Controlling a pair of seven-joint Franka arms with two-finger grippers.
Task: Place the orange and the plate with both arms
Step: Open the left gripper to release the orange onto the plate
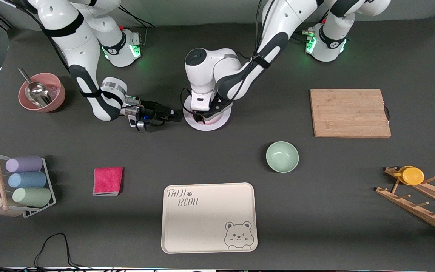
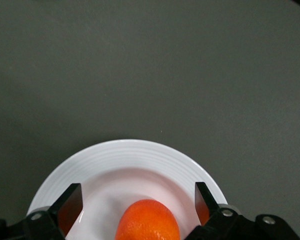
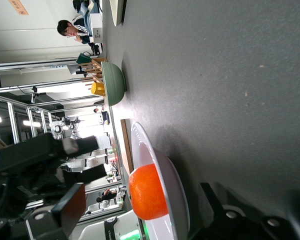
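Note:
The white plate (image 1: 210, 125) lies mid-table, toward the robots' bases. The orange (image 2: 147, 222) rests on it, hidden under the left hand in the front view. My left gripper (image 1: 203, 116) hangs straight down over the plate (image 2: 135, 160), open, with one finger on each side of the orange and neither touching it. My right gripper (image 1: 177, 114) lies low and level at the plate's rim on the right arm's end, open. In the right wrist view the plate (image 3: 162, 172) shows edge-on with the orange (image 3: 147, 192) on it, the rim between the spread fingers (image 3: 72, 205).
A green bowl (image 1: 282, 156) and a cream bear tray (image 1: 209, 217) lie nearer the front camera. A wooden board (image 1: 349, 112) sits toward the left arm's end, a pink bowl with a scoop (image 1: 42, 92) toward the right arm's. A red cloth (image 1: 107, 180), a cup rack (image 1: 21, 185) and a wooden rack (image 1: 421, 198) stand near the table's ends.

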